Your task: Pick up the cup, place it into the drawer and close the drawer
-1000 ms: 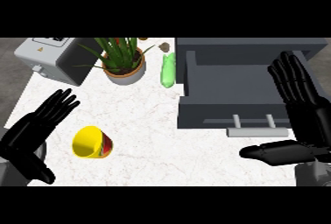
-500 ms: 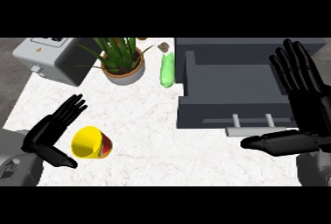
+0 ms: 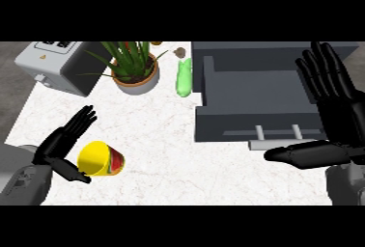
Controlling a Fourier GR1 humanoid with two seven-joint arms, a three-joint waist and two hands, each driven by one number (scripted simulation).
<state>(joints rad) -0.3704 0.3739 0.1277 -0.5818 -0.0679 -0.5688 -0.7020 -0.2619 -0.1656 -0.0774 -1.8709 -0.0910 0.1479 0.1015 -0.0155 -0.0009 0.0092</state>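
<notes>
A yellow cup with a red and green band stands upright on the white counter, mouth up. My left hand stands open right beside it, fingers straight and pointing up-right, thumb below the cup; I cannot tell whether it touches the cup. The grey drawer is pulled open at the right, its handle at the front. My right hand rests open at the right edge, fingers up over the drawer's right wall, thumb stretched left by the handle.
A potted plant stands at the back, with a grey toaster to its left. A green bottle lies between the plant and the drawer. Bare counter lies between cup and drawer front.
My left hand has moved right and closer to the cup, now beside it. The right hand has shifted slightly; the cup and drawer have stayed put.
</notes>
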